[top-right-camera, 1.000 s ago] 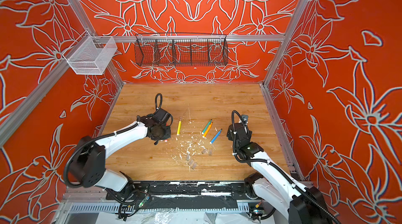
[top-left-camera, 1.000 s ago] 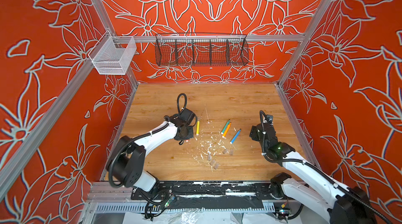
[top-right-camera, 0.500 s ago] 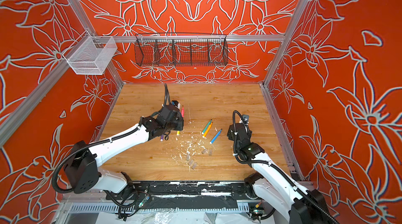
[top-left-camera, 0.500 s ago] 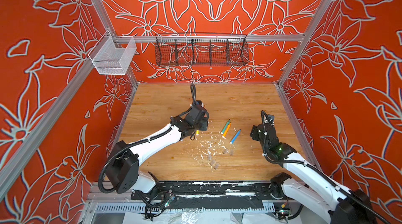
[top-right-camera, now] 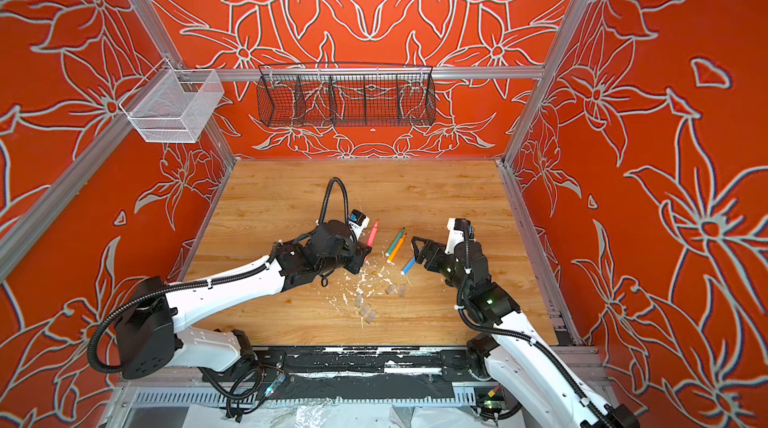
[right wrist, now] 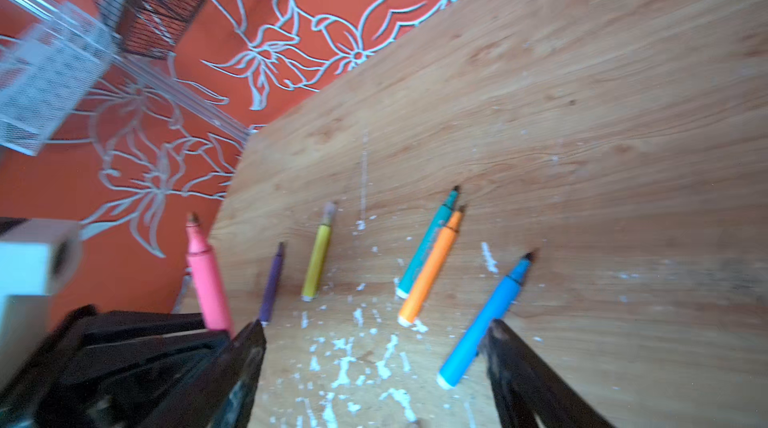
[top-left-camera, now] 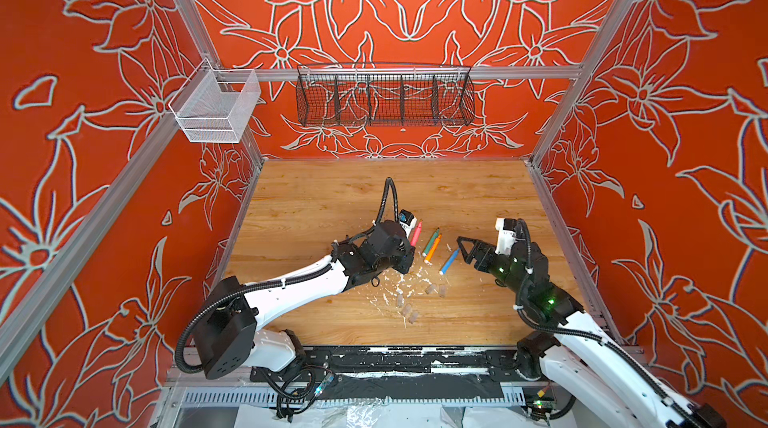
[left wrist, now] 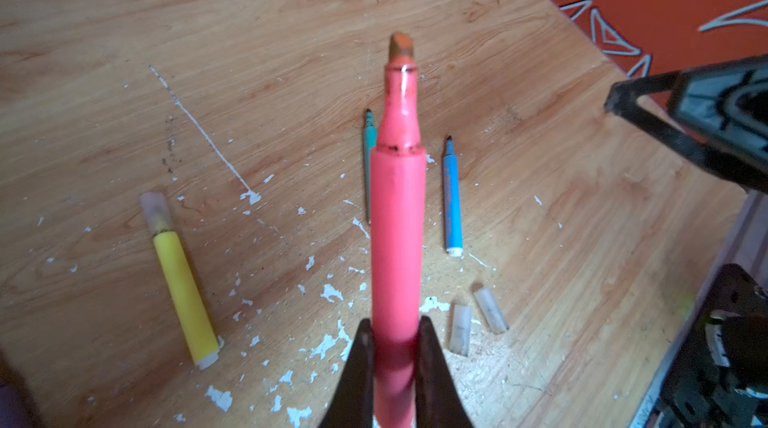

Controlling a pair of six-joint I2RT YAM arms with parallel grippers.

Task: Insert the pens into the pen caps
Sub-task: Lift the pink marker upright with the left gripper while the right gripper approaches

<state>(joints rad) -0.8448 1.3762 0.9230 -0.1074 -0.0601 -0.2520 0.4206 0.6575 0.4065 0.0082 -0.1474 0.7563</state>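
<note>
Step in hand: the left gripper has its jaws clamped on the pink pen, raised off the table with its tip bare and pointing away from the wrist.
Right gripper: jaws spread wide and empty, well above the table beside the blue pen.
Done so far: the yellow pen wears its cap; the green pen, orange pen and purple pen lie bare.
Next move, likely: the right gripper moves to the pink pen and takes it over from the left gripper.
Surface: wooden table, littered with white flecks.
Room: orange flowered walls, a black wire basket.
</note>
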